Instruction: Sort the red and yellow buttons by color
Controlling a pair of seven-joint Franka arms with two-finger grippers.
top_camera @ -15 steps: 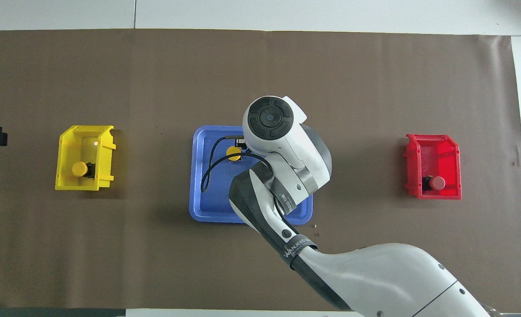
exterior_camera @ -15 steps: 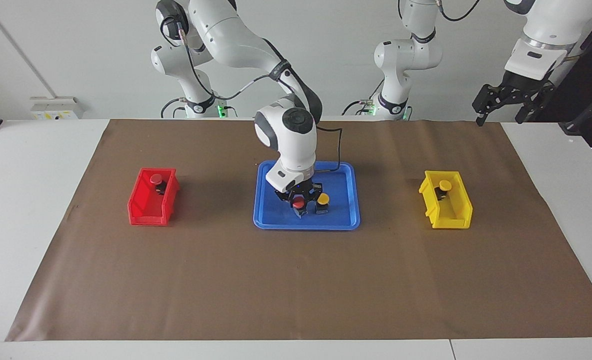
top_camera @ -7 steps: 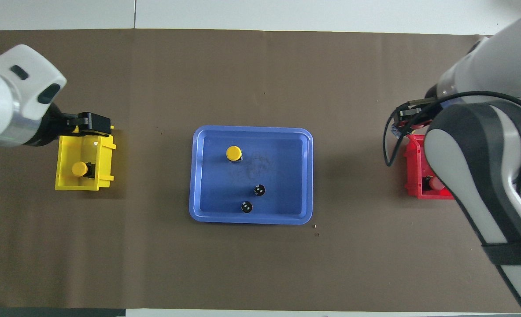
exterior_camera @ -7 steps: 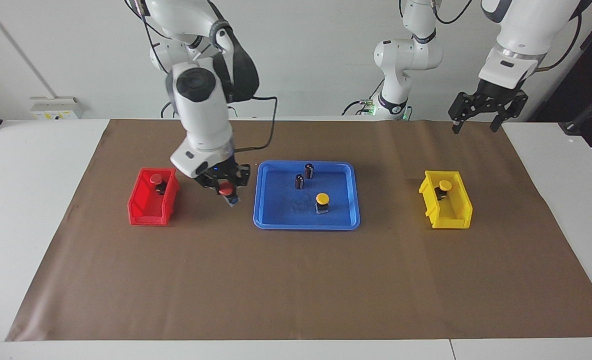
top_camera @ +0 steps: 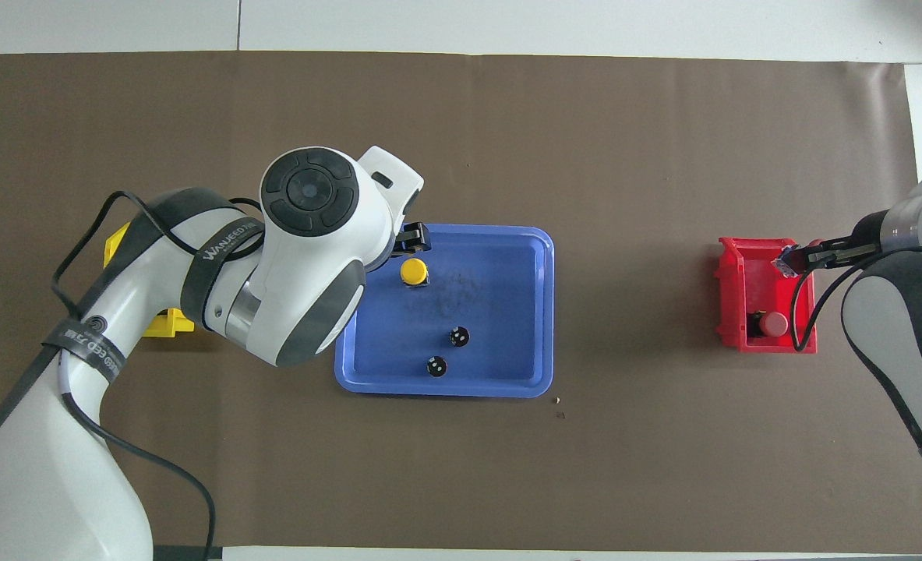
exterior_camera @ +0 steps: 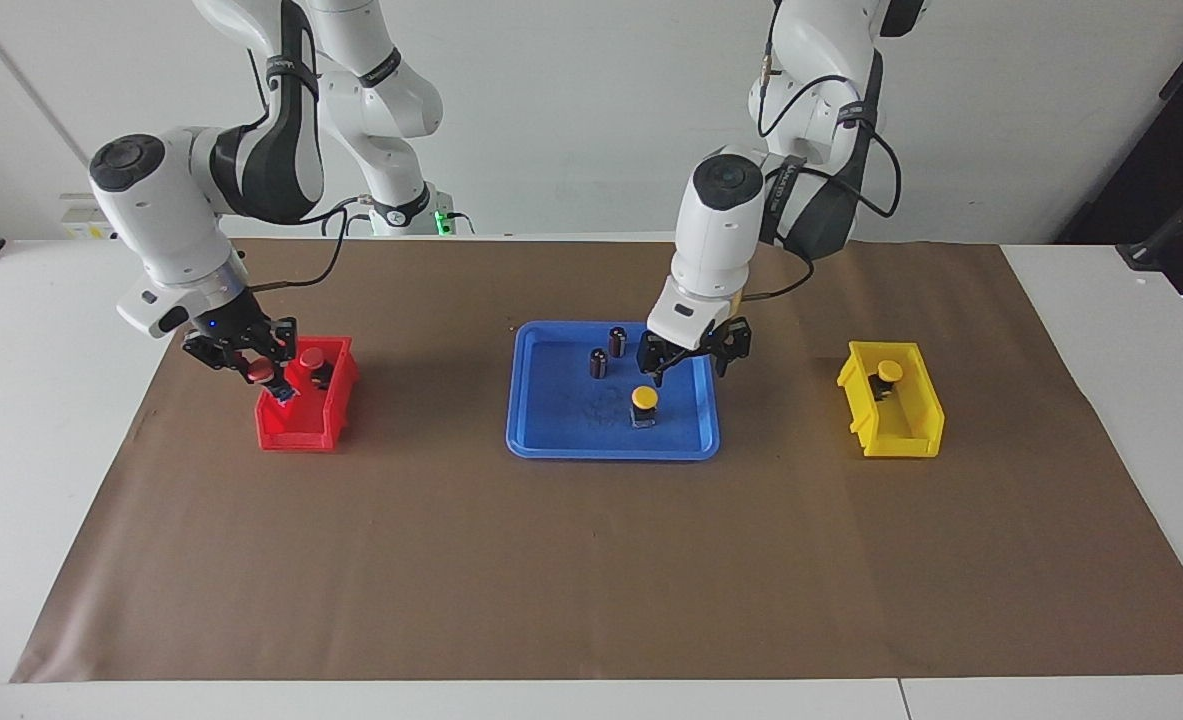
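Over the red bin (exterior_camera: 303, 420), at its outer rim, my right gripper (exterior_camera: 257, 368) is shut on a red button (exterior_camera: 262, 374); the right gripper (top_camera: 800, 257) also shows in the overhead view. Another red button (exterior_camera: 313, 358) sits inside that bin (top_camera: 764, 273). My left gripper (exterior_camera: 689, 372) hangs open over the blue tray (exterior_camera: 551, 440), just above and beside a yellow button (exterior_camera: 644, 398) (top_camera: 414, 271) standing in it. A second yellow button (exterior_camera: 889, 371) rests in the yellow bin (exterior_camera: 896, 425). In the overhead view the left arm covers most of the yellow bin (top_camera: 168, 321).
Two dark capless cylinders (exterior_camera: 617, 340) (exterior_camera: 598, 362) stand in the tray, nearer to the robots than the yellow button. A brown mat (exterior_camera: 591, 560) covers the table. The bins sit at the two ends, with the tray between them.
The right gripper lifted the red button out of the tray and carried it to over the red bin. The left arm swung from the yellow bin's end to over the tray.
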